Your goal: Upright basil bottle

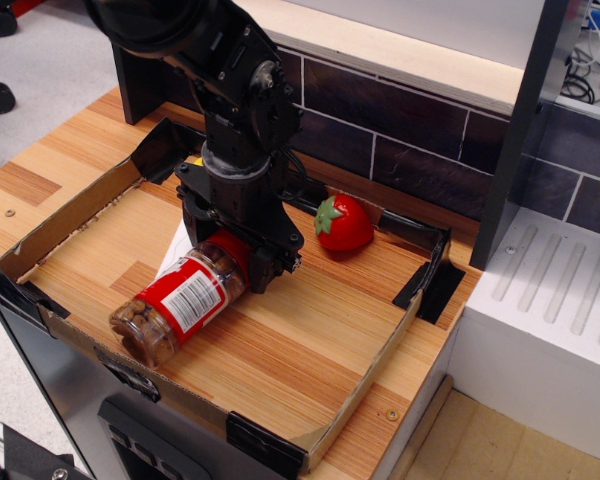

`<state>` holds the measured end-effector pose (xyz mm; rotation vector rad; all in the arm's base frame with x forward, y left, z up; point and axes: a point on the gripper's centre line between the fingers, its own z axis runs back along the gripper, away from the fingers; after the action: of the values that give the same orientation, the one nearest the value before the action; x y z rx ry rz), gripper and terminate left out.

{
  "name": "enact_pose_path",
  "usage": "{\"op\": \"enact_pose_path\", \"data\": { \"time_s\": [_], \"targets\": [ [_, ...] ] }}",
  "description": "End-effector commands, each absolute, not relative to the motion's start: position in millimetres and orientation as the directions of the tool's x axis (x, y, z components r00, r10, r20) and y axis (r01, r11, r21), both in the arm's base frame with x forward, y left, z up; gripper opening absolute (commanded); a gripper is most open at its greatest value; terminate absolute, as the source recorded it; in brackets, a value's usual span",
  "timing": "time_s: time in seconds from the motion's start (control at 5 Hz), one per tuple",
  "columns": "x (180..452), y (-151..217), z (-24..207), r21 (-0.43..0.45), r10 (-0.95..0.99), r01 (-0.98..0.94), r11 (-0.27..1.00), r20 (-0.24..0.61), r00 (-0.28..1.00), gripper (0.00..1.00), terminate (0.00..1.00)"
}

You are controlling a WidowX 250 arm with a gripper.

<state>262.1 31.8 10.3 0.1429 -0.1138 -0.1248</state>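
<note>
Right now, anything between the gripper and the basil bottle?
Nothing visible. The gripper is already down over the red-cap end of the basil bottle, which lies on its side. The toy strawberry sits apart, to the side.

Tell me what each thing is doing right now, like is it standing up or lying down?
basil bottle: lying on its side, red cap on, cap end between the gripper's fingers.
gripper: down over the bottle's cap end; cannot tell if it is squeezing.
toy strawberry: sitting by the back wall, untouched.
cardboard tray: flat on the wooden table, holding everything.
</note>
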Motion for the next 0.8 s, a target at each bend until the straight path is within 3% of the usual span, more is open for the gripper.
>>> {"op": "enact_pose_path", "data": {
  "time_s": [0.0,0.6],
  "targets": [
    [269,29,39,0.139,-0.118,0.097,0.985,0.156,0.981,0.0,0.0],
    [266,17,99,0.067,-0.096,0.081,0.994,0.273,0.957,0.0,0.0]
  ]
}}
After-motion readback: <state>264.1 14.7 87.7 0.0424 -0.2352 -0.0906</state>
